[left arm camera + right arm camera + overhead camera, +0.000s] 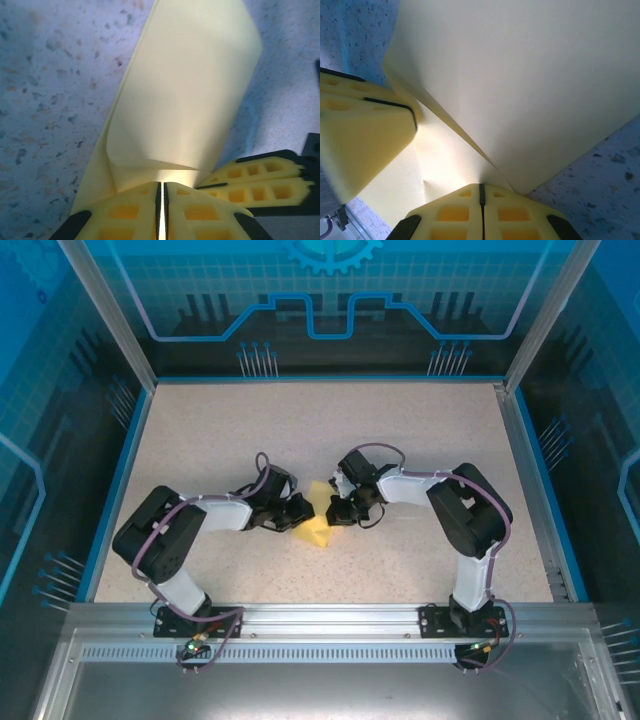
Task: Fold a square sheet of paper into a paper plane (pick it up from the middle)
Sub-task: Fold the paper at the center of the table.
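Clenching opposite sides of the thin pale-yellow square sheet of paper (318,529), left end effector (298,510) and right end effector (337,510) face each other.

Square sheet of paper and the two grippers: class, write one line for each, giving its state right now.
square sheet of paper: bent over on itself in two layers, fold not pressed flat, held from both sides.
left gripper: fingers shut on the sheet.
right gripper: fingers shut on the sheet.
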`<act>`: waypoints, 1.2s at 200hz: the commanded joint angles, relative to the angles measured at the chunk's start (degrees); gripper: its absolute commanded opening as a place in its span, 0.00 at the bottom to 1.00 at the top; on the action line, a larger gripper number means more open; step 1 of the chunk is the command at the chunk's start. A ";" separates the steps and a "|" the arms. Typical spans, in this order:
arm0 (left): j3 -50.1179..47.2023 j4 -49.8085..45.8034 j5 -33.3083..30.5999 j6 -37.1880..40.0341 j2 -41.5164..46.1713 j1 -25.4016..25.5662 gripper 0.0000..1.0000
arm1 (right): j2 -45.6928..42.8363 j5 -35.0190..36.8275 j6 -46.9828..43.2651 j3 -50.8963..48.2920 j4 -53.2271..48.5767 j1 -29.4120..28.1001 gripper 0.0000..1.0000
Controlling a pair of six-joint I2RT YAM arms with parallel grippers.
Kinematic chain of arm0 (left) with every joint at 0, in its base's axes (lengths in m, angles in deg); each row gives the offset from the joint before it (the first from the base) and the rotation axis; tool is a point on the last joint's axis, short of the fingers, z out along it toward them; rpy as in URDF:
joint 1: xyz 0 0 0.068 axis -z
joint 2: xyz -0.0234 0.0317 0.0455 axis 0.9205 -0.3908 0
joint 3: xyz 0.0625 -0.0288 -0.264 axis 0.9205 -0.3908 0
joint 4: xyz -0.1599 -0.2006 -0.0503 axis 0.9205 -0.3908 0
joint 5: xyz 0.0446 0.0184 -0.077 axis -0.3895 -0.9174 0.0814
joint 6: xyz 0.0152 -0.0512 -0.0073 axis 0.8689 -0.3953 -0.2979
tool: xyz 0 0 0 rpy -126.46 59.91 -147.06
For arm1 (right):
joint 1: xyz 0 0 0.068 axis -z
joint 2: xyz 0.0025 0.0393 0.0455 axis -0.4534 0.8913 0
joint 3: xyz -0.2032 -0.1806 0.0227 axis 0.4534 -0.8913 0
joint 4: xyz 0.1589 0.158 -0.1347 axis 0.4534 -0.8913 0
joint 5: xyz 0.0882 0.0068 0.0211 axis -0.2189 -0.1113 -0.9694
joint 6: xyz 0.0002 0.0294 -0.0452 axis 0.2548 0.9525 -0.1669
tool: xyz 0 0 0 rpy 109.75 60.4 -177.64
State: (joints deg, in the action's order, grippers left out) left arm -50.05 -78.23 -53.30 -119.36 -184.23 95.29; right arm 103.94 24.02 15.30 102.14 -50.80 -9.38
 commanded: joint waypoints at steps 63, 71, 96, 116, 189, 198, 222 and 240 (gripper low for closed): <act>0.47 -2.06 -2.16 -0.68 -3.06 -0.64 0.14 | 3.89 5.19 -1.09 -1.98 -5.18 -0.31 0.06; 0.52 -2.75 -3.17 -0.78 -3.29 -0.62 0.14 | 3.86 5.26 -1.07 -1.94 -5.19 -0.31 0.06; 0.37 -1.25 -2.86 -1.00 -2.29 -0.61 0.14 | 3.69 5.40 -1.18 -1.96 -5.45 -0.32 0.06; 0.30 0.71 -1.48 -1.87 0.53 -0.60 0.14 | 3.52 5.48 -1.18 -1.96 -5.45 -0.25 0.06; 1.02 -1.77 -3.35 -2.45 -1.80 -0.47 0.14 | 4.04 5.37 -1.40 -1.35 -5.63 -0.18 0.06; 1.17 -2.81 -4.31 -2.46 -2.28 -0.50 0.14 | 3.91 5.31 -1.51 -1.34 -5.58 -0.27 0.06; 1.64 -5.24 -7.00 -3.27 -3.32 -0.52 0.13 | 3.91 5.40 -1.42 -1.59 -5.54 -0.25 0.06; 1.74 -4.52 -6.73 -3.59 -2.85 -0.53 0.13 | 3.84 5.48 -1.36 -1.80 -5.47 -0.26 0.06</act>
State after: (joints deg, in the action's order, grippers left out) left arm -48.96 -79.61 -56.95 -121.85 -185.94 94.92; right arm 104.05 24.02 14.88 102.35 -51.13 -9.38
